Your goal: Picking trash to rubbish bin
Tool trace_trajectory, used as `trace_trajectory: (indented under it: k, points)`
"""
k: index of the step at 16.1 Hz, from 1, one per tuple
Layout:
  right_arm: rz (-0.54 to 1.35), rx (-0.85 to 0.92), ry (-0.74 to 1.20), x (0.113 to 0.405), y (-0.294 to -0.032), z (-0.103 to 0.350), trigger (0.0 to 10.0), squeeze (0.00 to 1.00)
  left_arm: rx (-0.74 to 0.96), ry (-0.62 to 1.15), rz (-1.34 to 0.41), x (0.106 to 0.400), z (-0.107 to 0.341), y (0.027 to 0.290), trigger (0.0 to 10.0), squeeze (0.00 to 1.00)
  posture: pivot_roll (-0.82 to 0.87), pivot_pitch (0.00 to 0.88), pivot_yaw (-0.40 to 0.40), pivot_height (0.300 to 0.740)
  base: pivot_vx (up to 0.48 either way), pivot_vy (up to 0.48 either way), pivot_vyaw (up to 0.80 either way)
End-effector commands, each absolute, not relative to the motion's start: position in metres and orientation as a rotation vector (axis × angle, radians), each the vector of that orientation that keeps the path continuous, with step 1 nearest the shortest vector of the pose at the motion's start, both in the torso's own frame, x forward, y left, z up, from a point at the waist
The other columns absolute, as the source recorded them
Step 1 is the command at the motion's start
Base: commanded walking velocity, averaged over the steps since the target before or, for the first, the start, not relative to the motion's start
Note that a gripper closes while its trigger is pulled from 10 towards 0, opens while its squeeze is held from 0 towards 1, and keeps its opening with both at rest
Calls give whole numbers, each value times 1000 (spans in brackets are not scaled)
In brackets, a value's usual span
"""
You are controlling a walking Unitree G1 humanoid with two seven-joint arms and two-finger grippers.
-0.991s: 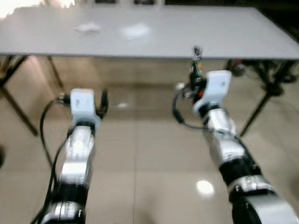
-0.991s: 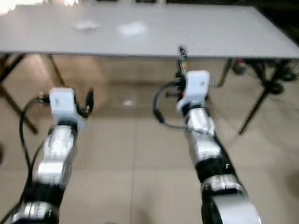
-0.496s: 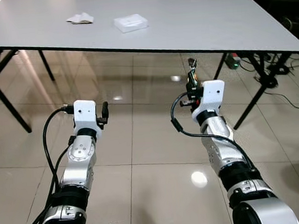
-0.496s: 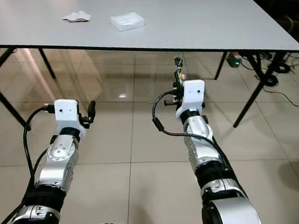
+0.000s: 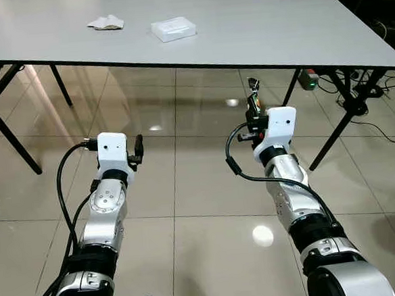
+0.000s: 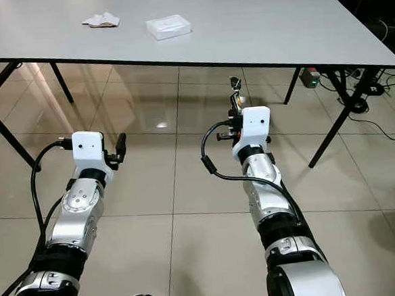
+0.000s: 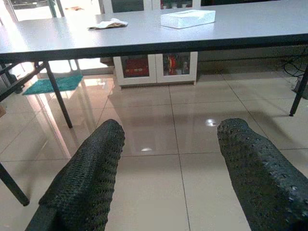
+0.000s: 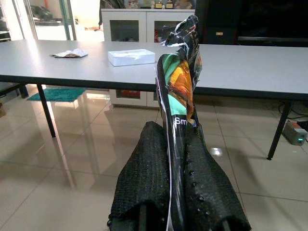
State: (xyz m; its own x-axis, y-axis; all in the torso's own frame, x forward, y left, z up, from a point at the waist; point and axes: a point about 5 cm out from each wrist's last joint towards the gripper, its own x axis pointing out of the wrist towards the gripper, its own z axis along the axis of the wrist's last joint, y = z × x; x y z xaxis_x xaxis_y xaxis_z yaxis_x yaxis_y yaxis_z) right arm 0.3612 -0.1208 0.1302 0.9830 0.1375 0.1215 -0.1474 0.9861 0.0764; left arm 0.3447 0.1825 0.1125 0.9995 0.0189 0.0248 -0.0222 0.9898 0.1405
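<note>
My right gripper (image 8: 171,132) is shut on a crumpled, colourful snack wrapper (image 8: 179,82), which stands upright between its fingers. It hangs over the tiled floor, just in front of the grey table's (image 5: 277,27) near edge; the wrapper (image 5: 253,93) pokes up beside the wrist. My left gripper (image 7: 168,130) is open and holds nothing, level with the right one and further left (image 5: 138,147). On the table lie a crumpled white tissue (image 5: 106,22), left of the middle, and a flat white box (image 5: 173,30), near the middle.
Black folding table legs (image 5: 6,127) stand at the left and at the right (image 5: 332,132). Cables and a power block (image 5: 308,79) lie under the table's right end. A white cabinet (image 7: 156,67) and a green mat (image 7: 53,84) are beyond the table.
The head view was blurred and tilted one second ago and is now steady and sharp. Both arms keep their pose, and the wrapper stays in the right gripper.
</note>
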Motion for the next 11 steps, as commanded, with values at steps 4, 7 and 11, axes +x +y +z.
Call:
trace_trajectory:
  k: [4,7,11]
  points:
    - [136,81,-97,361,-125,126,10000,0,150,-22,14,346,112,180,10000,0,-21,96,-79,740,0,0,0]
    - [136,81,-97,361,-125,126,10000,0,150,-22,14,346,112,180,10000,0,-21,96,-79,740,0,0,0]
    - [101,6,518,280,-156,-15,10000,0,167,464,26,282,-5,190,10000,0,-20,89,-85,740,0,0,0]
